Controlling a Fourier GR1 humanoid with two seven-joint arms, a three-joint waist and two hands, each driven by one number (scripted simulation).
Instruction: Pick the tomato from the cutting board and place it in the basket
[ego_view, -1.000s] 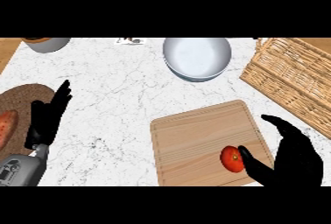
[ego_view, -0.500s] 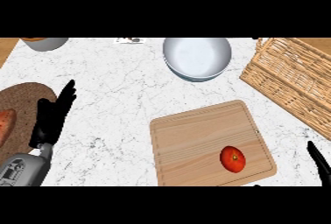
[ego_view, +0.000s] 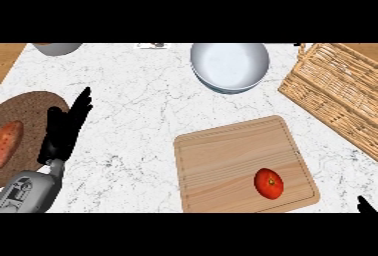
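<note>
Tomato (ego_view: 269, 183) on board (ego_view: 244, 165) toward 5 o'clock, untouched; basket (ego_view: 336, 93) at 2 o'clock; left hand (ego_view: 65, 130) at 9 o'clock, fingers straight; right hand (ego_view: 365, 205), only a tip visible, state indiscernible.

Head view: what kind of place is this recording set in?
Most likely a kitchen counter: a white marble top carrying a wooden cutting board with a tomato on it, a white bowl and a wicker basket.

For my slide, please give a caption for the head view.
Tomato lies on the cutting board, the basket waits at right.
</note>
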